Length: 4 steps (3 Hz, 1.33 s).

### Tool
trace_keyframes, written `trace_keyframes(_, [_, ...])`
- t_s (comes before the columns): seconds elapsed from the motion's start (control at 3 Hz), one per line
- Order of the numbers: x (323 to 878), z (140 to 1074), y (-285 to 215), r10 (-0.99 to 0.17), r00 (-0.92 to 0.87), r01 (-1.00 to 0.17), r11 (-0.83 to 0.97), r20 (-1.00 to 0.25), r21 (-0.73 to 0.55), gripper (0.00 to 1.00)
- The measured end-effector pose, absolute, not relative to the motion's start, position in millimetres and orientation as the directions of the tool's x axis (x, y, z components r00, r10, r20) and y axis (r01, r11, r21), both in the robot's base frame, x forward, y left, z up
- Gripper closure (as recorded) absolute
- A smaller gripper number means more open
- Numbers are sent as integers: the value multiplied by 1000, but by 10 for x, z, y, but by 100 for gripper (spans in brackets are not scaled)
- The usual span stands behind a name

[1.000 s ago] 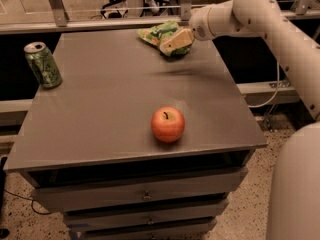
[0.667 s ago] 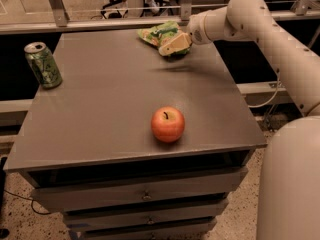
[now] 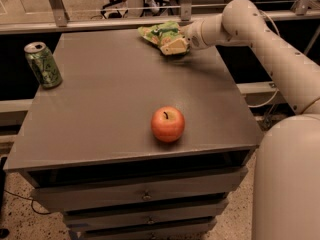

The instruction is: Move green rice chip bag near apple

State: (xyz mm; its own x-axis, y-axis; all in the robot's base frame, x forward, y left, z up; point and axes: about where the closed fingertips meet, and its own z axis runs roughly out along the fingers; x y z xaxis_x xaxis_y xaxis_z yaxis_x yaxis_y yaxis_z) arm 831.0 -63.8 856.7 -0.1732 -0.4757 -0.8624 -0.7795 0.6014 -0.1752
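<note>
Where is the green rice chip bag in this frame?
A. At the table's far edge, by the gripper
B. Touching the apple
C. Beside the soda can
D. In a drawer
A: the green rice chip bag sits at the far edge of the table with the gripper right at it, well apart from the apple near the front and the soda can at the left.
</note>
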Motion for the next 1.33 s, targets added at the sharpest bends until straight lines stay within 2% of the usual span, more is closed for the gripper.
trace_keyframes(0.67, [8269, 8558, -666, -503, -161, -773, 599, -849, -208, 88])
trace_keyframes(1.0, [8223, 8657, -649, -514, -131, -774, 587, -848, -236, 100])
trace_keyframes(1.33, [8118, 8827, -546, -512, -78, -792, 553, -855, -260, 100])
